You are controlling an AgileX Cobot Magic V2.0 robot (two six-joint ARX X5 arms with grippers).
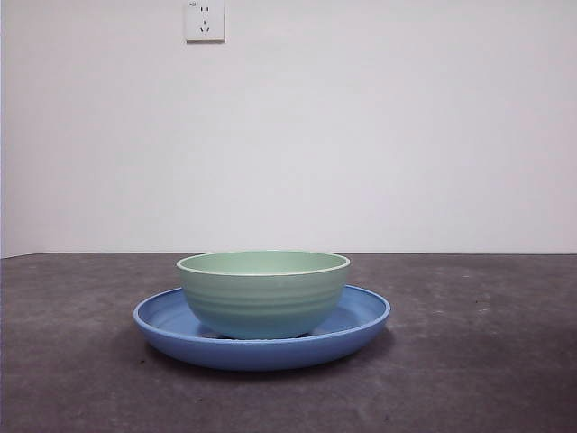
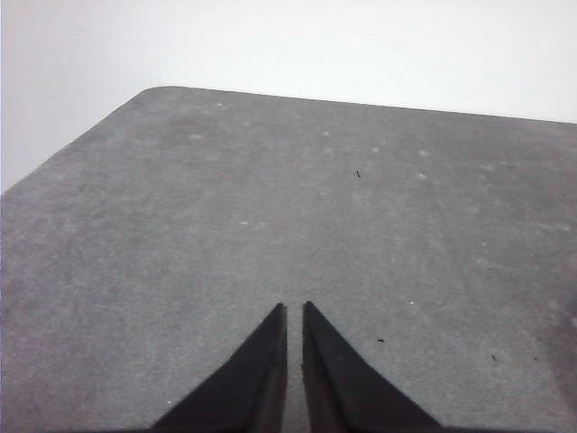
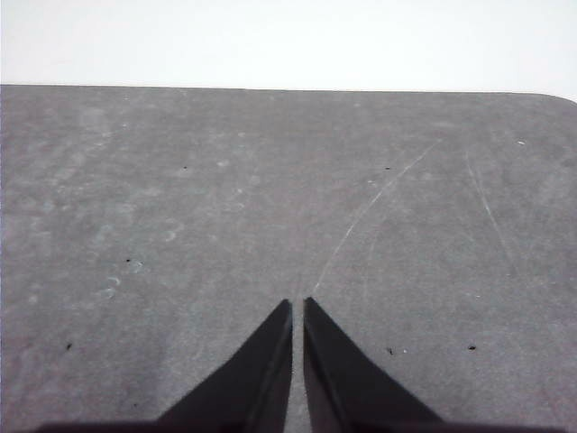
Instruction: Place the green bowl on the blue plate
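The pale mint-green bowl (image 1: 263,290) stands upright in the middle of the wide blue plate (image 1: 356,321) on the dark grey table, in the front view. No arm shows in the front view. My left gripper (image 2: 295,308) is shut and empty above bare table; neither bowl nor plate shows in its wrist view. My right gripper (image 3: 298,304) is shut and empty above bare table; its wrist view shows neither object.
The grey table (image 1: 487,361) stretches to a white wall with a wall socket (image 1: 205,20) high up. A rounded table corner (image 2: 153,92) shows in the left wrist view, and the table's far edge (image 3: 270,87) in the right wrist view.
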